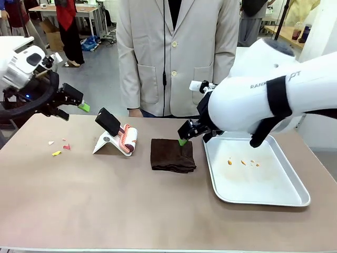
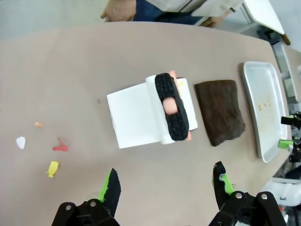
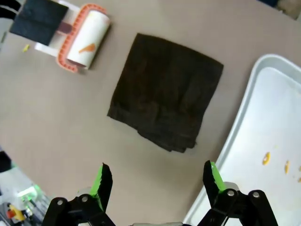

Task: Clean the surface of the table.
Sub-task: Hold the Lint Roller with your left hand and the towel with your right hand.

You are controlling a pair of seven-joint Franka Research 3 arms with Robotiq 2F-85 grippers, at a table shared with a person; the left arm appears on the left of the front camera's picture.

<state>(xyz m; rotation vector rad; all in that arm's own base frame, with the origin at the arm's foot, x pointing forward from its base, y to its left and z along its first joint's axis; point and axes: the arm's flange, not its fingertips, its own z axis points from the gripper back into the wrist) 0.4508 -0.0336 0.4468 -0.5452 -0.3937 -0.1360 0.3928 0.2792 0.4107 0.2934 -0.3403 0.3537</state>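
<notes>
Left claw (image 1: 72,104): jaws spread wide and empty, hanging near the counter's far-left corner, behind the loose scraps.
Right claw (image 1: 184,138): jaws also wide apart with nothing between them, poised over the cloth's far right corner, close to the tray.
Counter (image 1: 105,205): a broad, smooth, matte taupe top with rounded corners, running edge to edge across the front view and carrying every item listed below.
Room: a grey floor (image 1: 100,74) lies beyond the counter, with a cardboard box (image 1: 52,37) farther back. A person (image 1: 176,47) in a pale beige jacket stands at the far edge.
Scraps (image 1: 56,153): small yellow, red and white bits lie scattered on the counter's left side, well apart from the roller.
Lint roller (image 1: 128,139): a white paper roll in a salmon-pink frame with a black textured handle, propped on a folded white stand (image 1: 105,143), just left of the cloth.
Cloth (image 1: 172,155): dark brown and nubby, folded into a rough square, lying flat at mid-counter between the roller and the tray.
Tray (image 1: 295,196): pale metal, rectangular with a rounded raised rim, on the counter's right side. A few orange crumbs (image 1: 243,162) sit on its bed.
</notes>
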